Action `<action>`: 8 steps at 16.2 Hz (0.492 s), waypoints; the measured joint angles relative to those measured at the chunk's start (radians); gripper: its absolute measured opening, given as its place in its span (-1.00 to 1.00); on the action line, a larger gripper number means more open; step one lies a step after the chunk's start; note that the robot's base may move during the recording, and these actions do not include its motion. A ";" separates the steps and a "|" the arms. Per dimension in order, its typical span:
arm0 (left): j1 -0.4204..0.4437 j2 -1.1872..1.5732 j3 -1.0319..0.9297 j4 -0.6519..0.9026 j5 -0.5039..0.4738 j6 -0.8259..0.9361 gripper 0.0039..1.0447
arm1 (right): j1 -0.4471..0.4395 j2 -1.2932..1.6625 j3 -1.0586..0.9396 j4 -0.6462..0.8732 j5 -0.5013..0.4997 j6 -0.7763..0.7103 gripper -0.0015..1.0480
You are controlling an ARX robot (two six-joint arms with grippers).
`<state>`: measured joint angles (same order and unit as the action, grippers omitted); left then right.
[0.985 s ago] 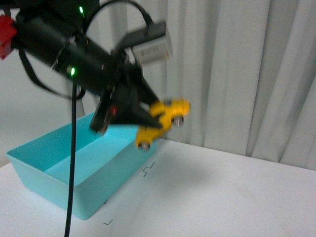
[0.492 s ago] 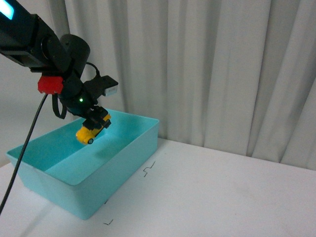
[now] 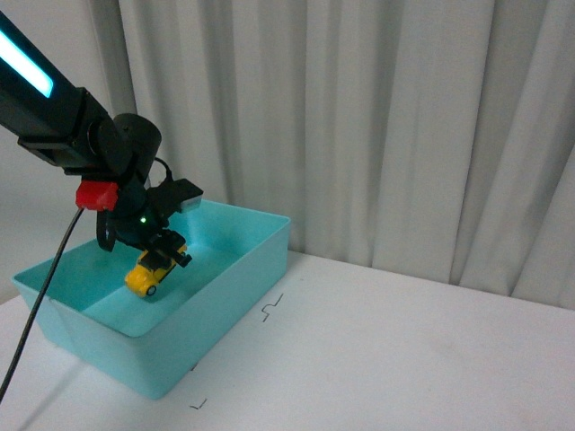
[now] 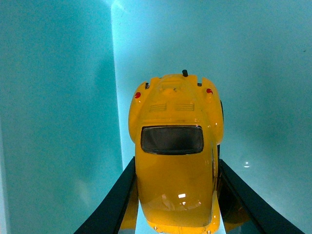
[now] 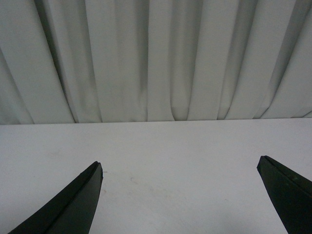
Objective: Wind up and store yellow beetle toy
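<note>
My left gripper is shut on the yellow beetle toy, a small rounded yellow car with dark windows. It hangs tail-down inside the turquoise bin, close to the bin's floor; I cannot tell whether it touches. In the left wrist view the yellow beetle toy fills the space between the two black fingers, with the bin's turquoise floor and wall behind it. My right gripper is open over bare white tabletop, nothing between its fingers; it does not show in the front view.
The bin stands at the left of the white table, near its left edge. Small black marks lie on the table beside the bin. Pale curtains hang behind the table. A black cable hangs from the left arm.
The left arm has swung from above the bin's near right corner into the bin and lowered, carrying the toy down toward the floor. The grip stayed shut.
</note>
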<state>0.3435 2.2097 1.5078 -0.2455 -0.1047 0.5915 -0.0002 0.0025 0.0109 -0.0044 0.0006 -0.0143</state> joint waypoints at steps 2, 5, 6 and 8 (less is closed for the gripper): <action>-0.014 0.001 0.000 -0.020 0.012 0.014 -0.23 | 0.000 0.000 0.000 0.000 0.000 0.000 0.87; -0.014 0.000 0.002 -0.073 0.049 0.015 0.49 | 0.000 0.000 0.000 0.000 0.000 0.000 0.87; -0.005 -0.010 0.002 -0.073 0.057 0.019 0.69 | 0.000 0.000 0.000 0.000 0.000 0.000 0.87; 0.020 -0.078 -0.015 -0.066 0.111 0.027 0.88 | 0.000 0.000 0.000 0.000 0.000 0.000 0.87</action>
<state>0.3634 2.1315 1.4929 -0.3111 0.0063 0.6182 -0.0002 0.0025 0.0109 -0.0040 0.0006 -0.0143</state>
